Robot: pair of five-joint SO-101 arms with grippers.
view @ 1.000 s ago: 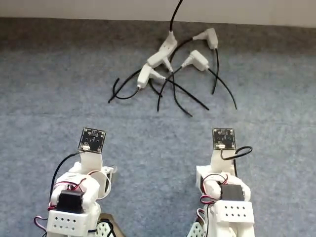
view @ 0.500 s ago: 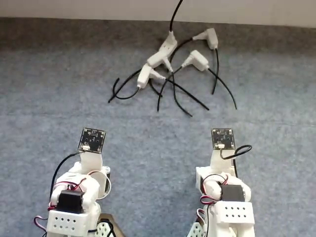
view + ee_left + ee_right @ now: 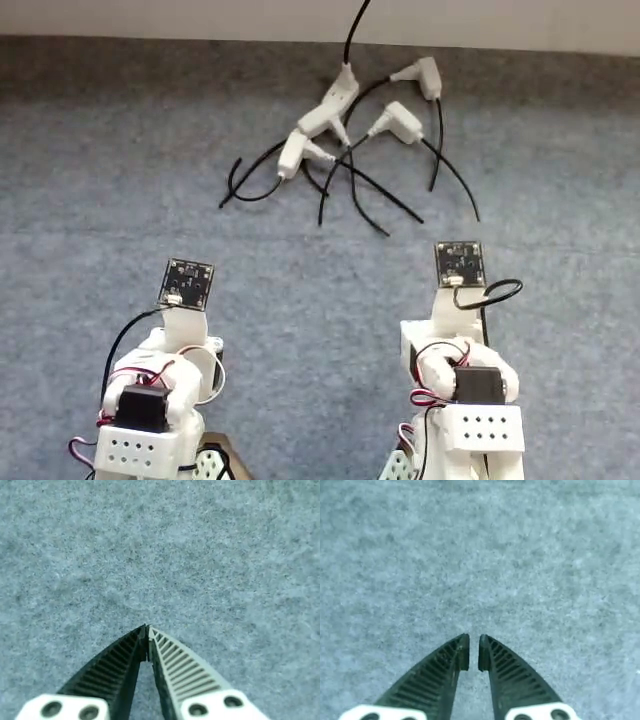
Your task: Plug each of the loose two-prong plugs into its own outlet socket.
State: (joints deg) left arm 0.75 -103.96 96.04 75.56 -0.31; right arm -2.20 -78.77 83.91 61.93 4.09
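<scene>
Several white two-prong plugs and socket pieces with black cords lie tangled at the back middle of the grey carpet. One piece [image 3: 341, 88] has a cord running off the far edge; others lie at plug [image 3: 292, 152], plug [image 3: 403, 121] and plug [image 3: 424, 74]. Both arms sit folded at the near edge, far from the cords. My left gripper [image 3: 147, 631] is shut, tips touching, with nothing in it. My right gripper [image 3: 474, 652] shows a thin slit between its tips and holds nothing. Bare carpet lies under both.
Grey carpet [image 3: 300, 270] stretches between the arms and the tangle. Loose black cord ends [image 3: 370, 205] trail toward the arms. A pale wall edge [image 3: 150, 20] runs along the back.
My right arm has shifted a little forward and to the right. My left gripper closed one second ago. The plugs have not moved.
</scene>
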